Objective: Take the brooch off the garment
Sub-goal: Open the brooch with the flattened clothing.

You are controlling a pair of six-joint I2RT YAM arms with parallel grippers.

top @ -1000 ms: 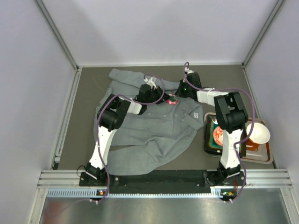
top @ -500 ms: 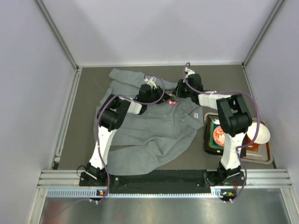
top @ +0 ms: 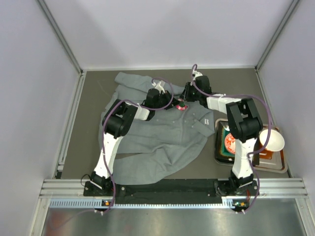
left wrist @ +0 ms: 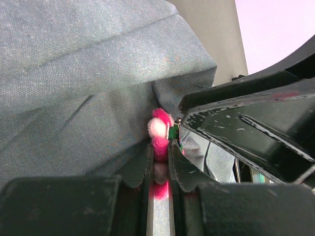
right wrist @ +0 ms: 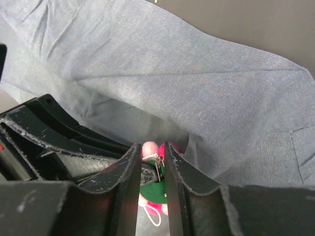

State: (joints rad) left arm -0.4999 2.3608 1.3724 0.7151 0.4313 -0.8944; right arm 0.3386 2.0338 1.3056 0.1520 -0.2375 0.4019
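The grey garment (top: pixel 162 135) lies rumpled on the dark table. The pink brooch (top: pixel 181 105) sits on its upper chest. My left gripper (top: pixel 174 103) reaches it from the left and my right gripper (top: pixel 185 102) from the far right. In the left wrist view my left gripper (left wrist: pixel 160 149) is shut on the brooch's pink petals (left wrist: pixel 158 127), with the garment (left wrist: pixel 98 73) behind. In the right wrist view my right gripper (right wrist: pixel 150 151) is open narrowly around the brooch's green back and metal pin (right wrist: pixel 158 169), against the garment (right wrist: pixel 206 78). The left gripper's fingers (right wrist: pixel 59 130) lie beside it.
A tray (top: pixel 283 164) at the right edge holds an orange-patterned item (top: pixel 230 142) and a white bowl (top: pixel 272 141). Grey walls enclose the table on three sides. The shirt's sleeve and hem spread toward the near edge (top: pixel 147 164).
My right wrist has shifted slightly left and farther back, closing in on the brooch. The left arm and the garment have hardly moved.
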